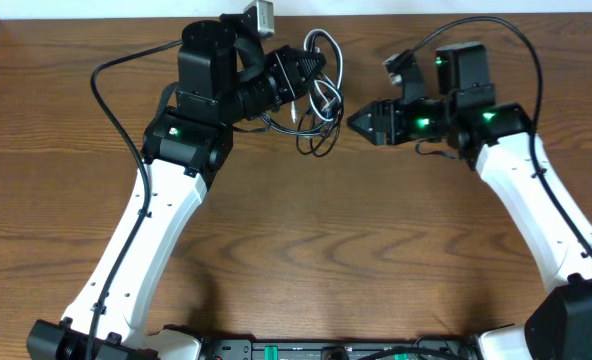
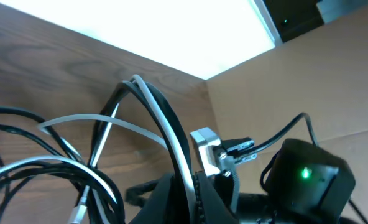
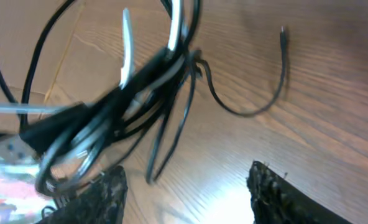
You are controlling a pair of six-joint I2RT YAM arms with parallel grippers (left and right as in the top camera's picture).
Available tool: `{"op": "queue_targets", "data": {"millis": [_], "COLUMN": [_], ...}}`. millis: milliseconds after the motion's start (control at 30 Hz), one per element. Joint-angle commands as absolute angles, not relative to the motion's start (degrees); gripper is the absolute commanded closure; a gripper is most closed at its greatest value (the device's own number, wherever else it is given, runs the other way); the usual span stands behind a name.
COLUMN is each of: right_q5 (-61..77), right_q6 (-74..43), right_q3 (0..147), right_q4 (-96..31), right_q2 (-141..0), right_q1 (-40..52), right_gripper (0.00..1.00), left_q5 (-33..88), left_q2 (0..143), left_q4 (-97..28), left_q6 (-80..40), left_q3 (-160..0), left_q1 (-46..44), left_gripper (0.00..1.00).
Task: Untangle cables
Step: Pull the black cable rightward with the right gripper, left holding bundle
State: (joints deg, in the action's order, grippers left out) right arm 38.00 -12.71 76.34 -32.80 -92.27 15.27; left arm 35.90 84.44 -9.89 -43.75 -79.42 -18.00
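Left gripper (image 2: 193, 190) clamps the cables (image 1: 324, 100), right gripper (image 3: 190, 199) gapes empty; we should pinch the loose cord (image 3: 283, 59) just ahead, pull sideways.

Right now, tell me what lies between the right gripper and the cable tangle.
Only a short stretch of bare table, seen overhead, separates right gripper from cable tangle.
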Motion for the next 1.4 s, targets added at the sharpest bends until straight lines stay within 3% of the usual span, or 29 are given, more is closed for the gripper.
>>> {"op": "queue_targets", "data": {"millis": [0,233,267,300,333,367,600,800,1167,1367], "right_q5": [33.52,24.71,24.1,22.65,19.84,17.74,11.86,6.94,6.55,8.43], "right_q6": [-16.1,-16.12,-16.34,-16.93,-18.06,-18.94,-20.34,-20.08,-19.7,-19.25], "right_q3": [76.86,76.86,76.86,76.86,76.86,76.86,76.86,74.98,68.86,68.9], "right_q4": [-31.2,-26.2,-25.96,-25.96,-26.06,-26.15,-28.6,-37.12,-39.77,-42.7], "right_q2": [-93.76,-99.31,-100.42,-101.36,-102.48,-103.13,-105.1,-105.19,-105.19,-105.19], "right_q1": [17.43,19.62,19.59,19.46,19.09,18.72,12.67,6.46,-7.99,-13.76], "right_gripper": [0.43,0.49,0.62,0.84,0.96,0.99,0.99,0.99,0.99,0.99], "left_q5": [36.86,36.86,36.86,36.86,36.88,36.88,37.15,37.12,39.2,43.27], "left_q2": [84.53,84.53,84.53,84.53,84.53,84.53,84.25,82.32,77.76,77.87], "left_q4": [-8.4,-7.14,-7.07,-6.9,-6.79,-6.76,-6.76,-6.07,-4.19,-10.39], "left_q6": [-48.4,-50.33,-50.33,-50.3,-50.3,-50.3,-50.28,-50.3,-49.78,-39.44], "left_q3": [-80.07,-80.07,-80.07,-80.07,-80.07,-80.07,-80.07,-80.07,-80.07,-80.05], "left_q1": [-17.65,-17.63,-17.63,-17.63,-17.63,-17.63,-14.61,-6.13,7.94,9.19], "left_gripper": [0.92,0.93,0.92,0.93,0.93,0.93,0.92,0.93,0.93,0.93]}}
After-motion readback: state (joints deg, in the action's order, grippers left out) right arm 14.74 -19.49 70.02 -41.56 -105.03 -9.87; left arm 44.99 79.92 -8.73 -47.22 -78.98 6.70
